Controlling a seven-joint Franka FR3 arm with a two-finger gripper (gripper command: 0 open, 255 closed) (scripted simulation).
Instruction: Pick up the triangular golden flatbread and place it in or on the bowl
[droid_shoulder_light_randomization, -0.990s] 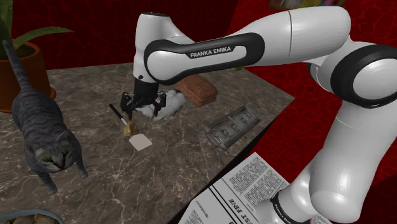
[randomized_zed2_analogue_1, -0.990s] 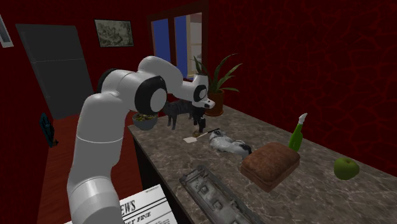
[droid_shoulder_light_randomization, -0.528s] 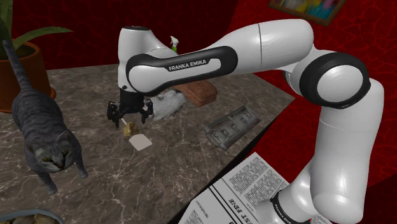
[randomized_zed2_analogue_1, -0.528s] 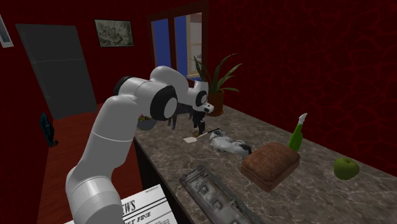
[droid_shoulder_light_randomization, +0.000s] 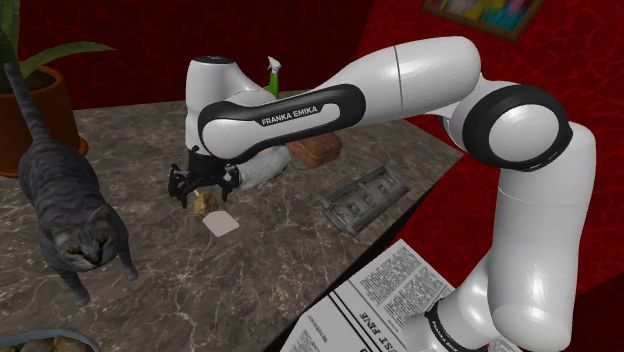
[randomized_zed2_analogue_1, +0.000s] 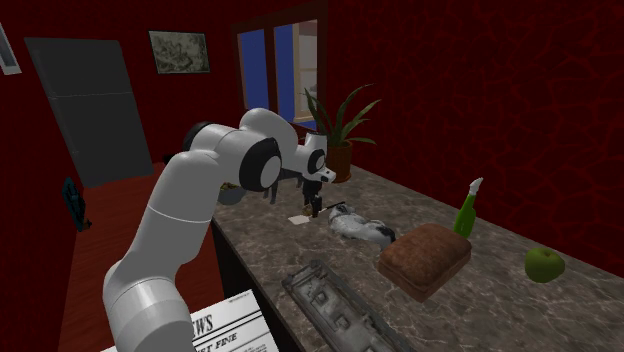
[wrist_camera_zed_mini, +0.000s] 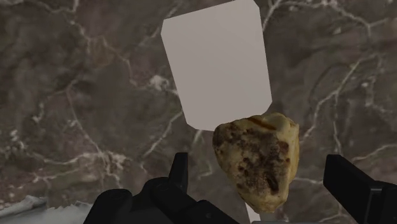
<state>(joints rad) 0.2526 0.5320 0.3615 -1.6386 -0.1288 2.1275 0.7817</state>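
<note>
A triangular golden-brown flatbread (wrist_camera_zed_mini: 257, 162) lies on the dark marble counter, partly over a flat white piece (wrist_camera_zed_mini: 216, 63). My gripper (wrist_camera_zed_mini: 264, 184) hangs just above the flatbread, open, one finger on each side and neither touching it. From the shoulder view the gripper (droid_shoulder_light_randomization: 203, 187) stands over the flatbread (droid_shoulder_light_randomization: 208, 204), with the white piece (droid_shoulder_light_randomization: 222, 224) just in front. The grey bowl (droid_shoulder_light_randomization: 35, 340) sits at the shoulder view's lower left corner, with something inside it. In the second exterior view the gripper (randomized_zed2_analogue_1: 315, 203) points down at the counter, and the bowl (randomized_zed2_analogue_1: 230, 192) is partly hidden behind the arm.
A grey standing cat figure (droid_shoulder_light_randomization: 60, 200) and a potted plant (droid_shoulder_light_randomization: 40, 100) are at the shoulder view's left. A lying cat figure (droid_shoulder_light_randomization: 262, 165), brown loaf (droid_shoulder_light_randomization: 318, 148), green bottle (droid_shoulder_light_randomization: 272, 70), grey metal tray (droid_shoulder_light_randomization: 362, 198) and newspaper (droid_shoulder_light_randomization: 390, 300) lie to the right. An apple (randomized_zed2_analogue_1: 544, 263) sits farther along.
The arm has swung toward the shoulder view's left, and the gripper has come down over the flatbread, its fingers now straddling it. The fingers stayed open. The flatbread has not moved.
</note>
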